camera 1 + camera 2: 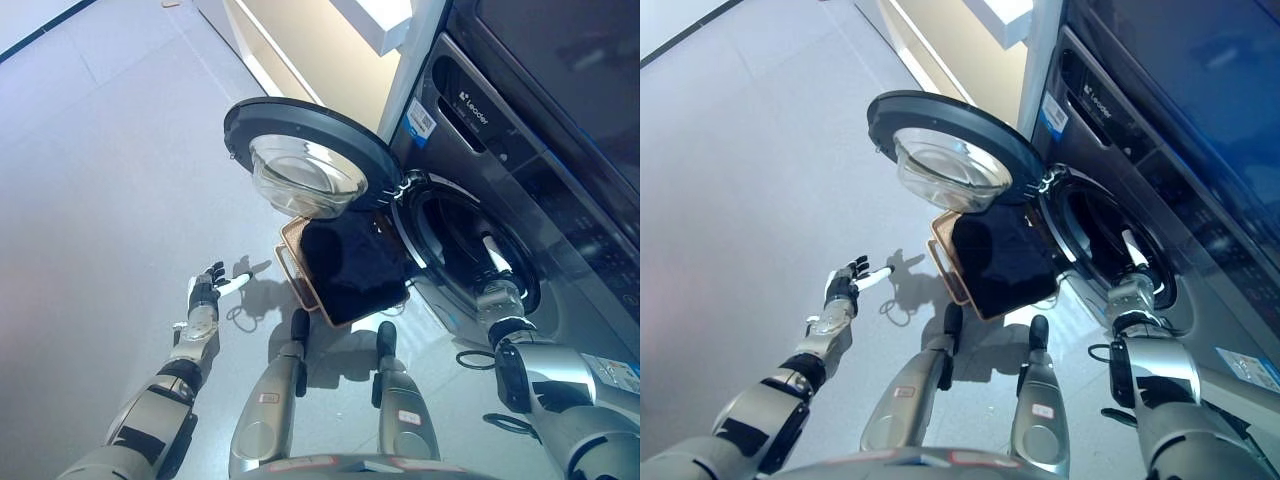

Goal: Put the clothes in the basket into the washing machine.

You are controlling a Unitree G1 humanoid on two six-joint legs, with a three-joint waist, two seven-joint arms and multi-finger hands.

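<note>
Grey floor tiles [110, 150] fill the left of the scene, and a dark front-loading washing machine [540, 170] stands along the right side with a pale cabinet [300, 45] beyond it. Its round door [305, 150] is swung wide open toward the floor side, the clear glass bowl of the door facing down and out. Directly below that door and just in front of the drum opening [455, 240] sits a tan basket [300, 275], tilted so that its mouth leans toward the machine; dark clothes [350, 265] fill it and bulge over its rim, lying close to the lip of the opening but still in the basket. The right hand [492, 258] reaches up into the drum opening, past the basket on its far side; a white-covered finger shows against the dark interior, but the rest of the fingers are lost in the drum's shadow, so whether they are spread or closed on anything cannot be told. The left hand [208, 290] hangs over bare floor well apart from the basket, on the side away from the machine, with its fingers [232, 284] loosely extended and spread, a white tip pointing toward the basket, holding nothing.
</note>
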